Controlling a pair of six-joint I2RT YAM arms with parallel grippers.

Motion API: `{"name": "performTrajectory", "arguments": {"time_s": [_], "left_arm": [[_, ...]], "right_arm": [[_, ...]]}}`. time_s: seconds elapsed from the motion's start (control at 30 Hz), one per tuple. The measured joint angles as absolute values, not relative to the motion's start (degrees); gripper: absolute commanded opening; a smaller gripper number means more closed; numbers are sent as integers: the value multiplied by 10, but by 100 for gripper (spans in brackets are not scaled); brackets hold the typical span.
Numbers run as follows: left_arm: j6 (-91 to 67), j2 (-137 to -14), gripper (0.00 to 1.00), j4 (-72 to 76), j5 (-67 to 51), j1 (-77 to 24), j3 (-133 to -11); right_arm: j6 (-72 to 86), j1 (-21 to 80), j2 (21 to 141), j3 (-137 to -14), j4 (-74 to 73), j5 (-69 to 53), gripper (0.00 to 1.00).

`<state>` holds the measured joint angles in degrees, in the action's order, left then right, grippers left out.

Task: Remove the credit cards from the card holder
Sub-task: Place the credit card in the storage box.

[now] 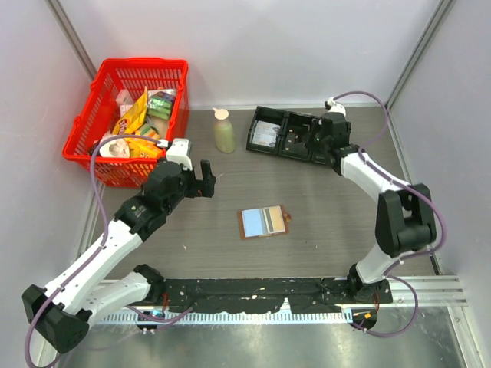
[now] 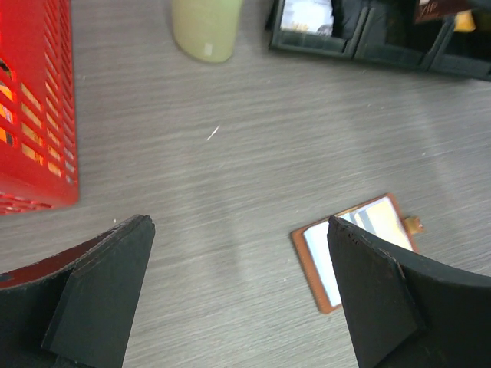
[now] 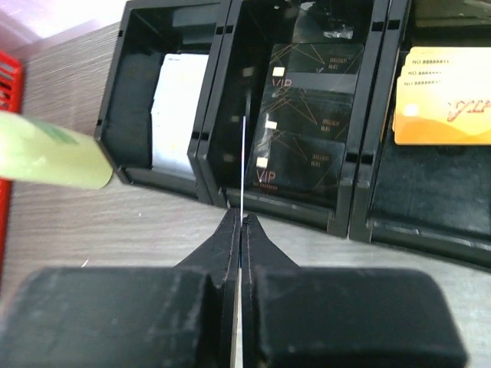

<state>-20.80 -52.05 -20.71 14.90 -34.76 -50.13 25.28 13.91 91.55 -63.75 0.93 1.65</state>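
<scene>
Right pincer (image 3: 241, 230) is clamped on a credit card (image 3: 243, 153), held edge-on above the tray's (image 3: 219, 100) middle compartment, apparently for drop-in. Left pincer (image 1: 205, 178) stands fully open, left of the card holder (image 1: 265, 222).

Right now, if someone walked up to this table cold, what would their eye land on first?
The bright red basket stuffed with snack packets at the far left corner. Next, the open card holder lying alone mid-table, and the right gripper pinching a thin card edge-on at the black tray towards the back right.
</scene>
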Motion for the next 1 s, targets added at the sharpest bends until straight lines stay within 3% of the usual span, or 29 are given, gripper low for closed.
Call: {"name": "performTrajectory", "arguments": {"time_s": [0.43,0.53,0.67,0.83,1.0], "left_arm": [[-216,-580,100,-279,100,-329,-501],[-210,-576,100,-281,109,-329,-501],[-203,-570,100,-281,119,-329,-500],[-203,-575,100,-284,119,-329,-500],[-205,-584,100,-294,109,-329,-500]], "right_arm": [[291,139,1130,-837,-66,-21,1],[293,139,1147,-857,-92,-20,6],[287,139,1155,-874,-125,0,22],[264,139,1153,-884,-158,45,61],[233,142,1127,-884,-192,81,76]]}}
